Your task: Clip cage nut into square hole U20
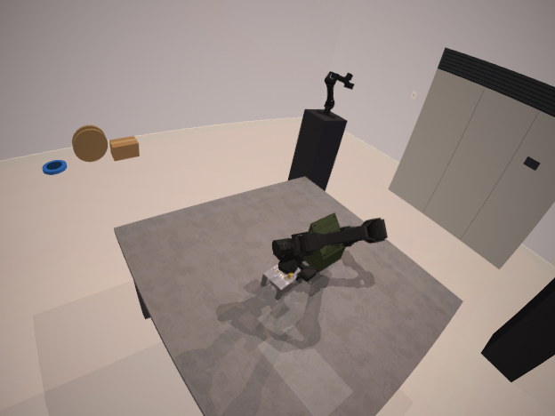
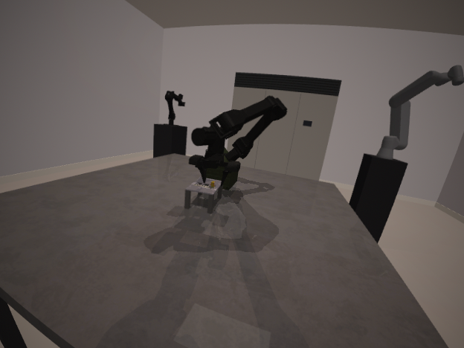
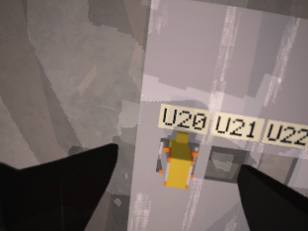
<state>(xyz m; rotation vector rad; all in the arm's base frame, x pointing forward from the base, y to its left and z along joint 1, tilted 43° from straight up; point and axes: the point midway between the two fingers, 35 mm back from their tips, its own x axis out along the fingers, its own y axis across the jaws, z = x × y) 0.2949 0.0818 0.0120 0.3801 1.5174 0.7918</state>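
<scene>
The rail plate (image 1: 278, 281) (image 2: 202, 189) (image 3: 185, 64) is a pale raised plate on legs. The yellow cage nut (image 1: 290, 275) (image 2: 212, 184) (image 3: 179, 170), with orange and light metal parts, stands up from the plate at the square hole below the label U20 (image 3: 184, 118). It covers most of that hole; dark hole edge shows at its sides. Its wings under the plate are hidden, so I cannot tell whether they are hooked. My gripper (image 3: 178, 162) is open, one black finger on each side of the nut, with a wide gap from it in the wrist view.
The U21 hole (image 3: 224, 163) lies right of the nut, near the right fingertip in the wrist view, with the U22 label (image 3: 287, 134) farther right. The green block (image 1: 321, 260) (image 2: 231, 179) at the arm's base stands close behind the plate.
</scene>
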